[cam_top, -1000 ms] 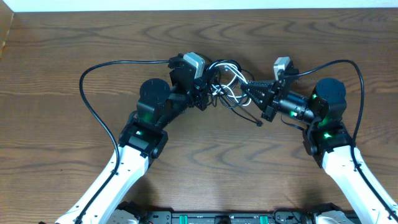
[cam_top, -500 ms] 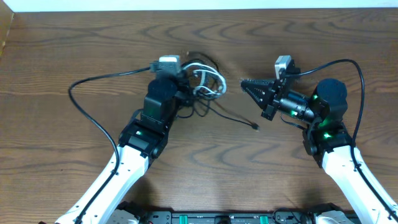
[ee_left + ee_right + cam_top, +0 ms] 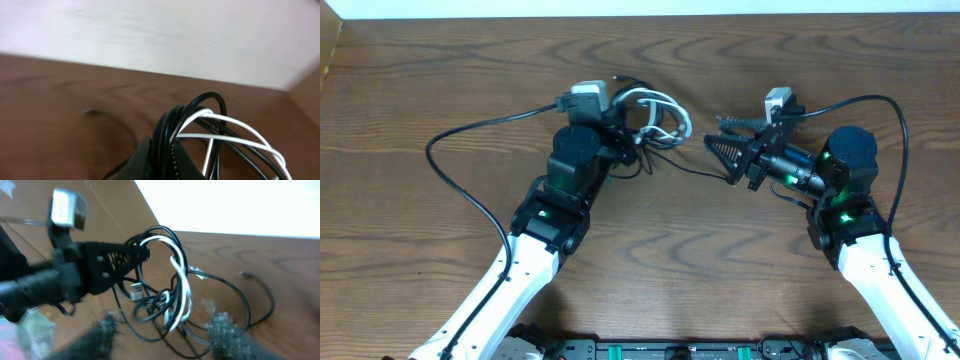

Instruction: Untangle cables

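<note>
The cables [image 3: 655, 115] form a tangled bundle of black cords and one white cord held above the wooden table, back centre. My left gripper [image 3: 632, 125] is shut on several black strands [image 3: 167, 145]; the white cord [image 3: 235, 126] loops out to the right of its jaws. My right gripper [image 3: 713, 132] stands open just right of the bundle, nothing between its fingers [image 3: 225, 332]. In the right wrist view the bundle [image 3: 165, 292] hangs ahead of my right gripper [image 3: 162, 330], held from the left by my left gripper [image 3: 112, 262]. One black strand [image 3: 695, 172] trails toward the right gripper.
Thick black arm wires arc out over the table on the left [image 3: 470, 125] and right [image 3: 892, 115]. A loose plug end [image 3: 90, 112] sticks out in the air at the back of the bundle. The table's far edge [image 3: 640, 14] meets a white wall.
My left gripper pulled the bundle left and back, away from the right gripper. The right gripper, shut before, now stands open, and the two grippers are apart.
</note>
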